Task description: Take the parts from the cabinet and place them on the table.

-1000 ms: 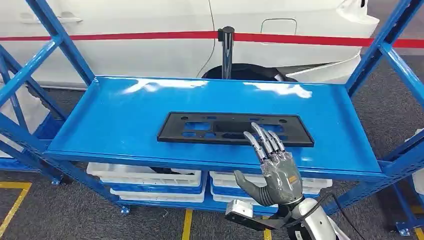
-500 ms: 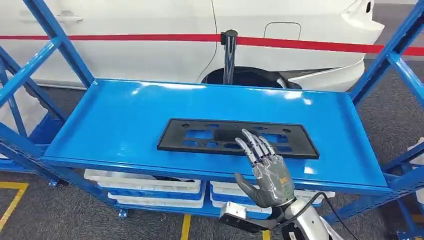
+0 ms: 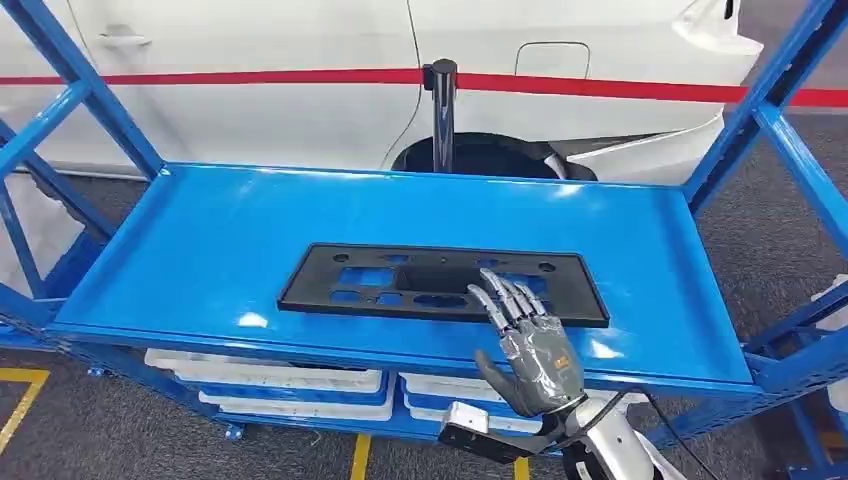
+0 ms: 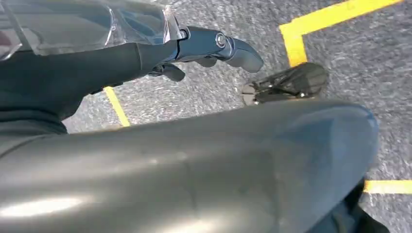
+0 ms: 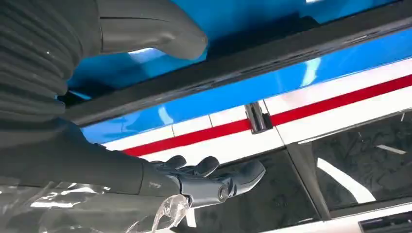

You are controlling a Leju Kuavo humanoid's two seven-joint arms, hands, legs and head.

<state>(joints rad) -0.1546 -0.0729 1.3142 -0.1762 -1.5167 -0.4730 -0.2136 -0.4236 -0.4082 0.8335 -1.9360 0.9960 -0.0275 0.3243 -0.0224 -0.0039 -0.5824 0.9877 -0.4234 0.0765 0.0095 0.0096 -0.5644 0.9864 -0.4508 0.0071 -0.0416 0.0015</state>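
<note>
— Blue shelf (image 3: 200, 250) in front of a white car (image 3: 250, 110); where's the part?

— The black plate (image 3: 440, 283) lies flat near the shelf's front edge. The right hand (image 3: 528, 350) hovers at that edge, fingers (image 3: 500, 295) extended, empty.

— Left hand (image 4: 214, 46)?

— Hanging over the floor; it is empty.

— Risk?

— Probably a thin, flat plate: fingers may slide over it, pushing it back.
</note>
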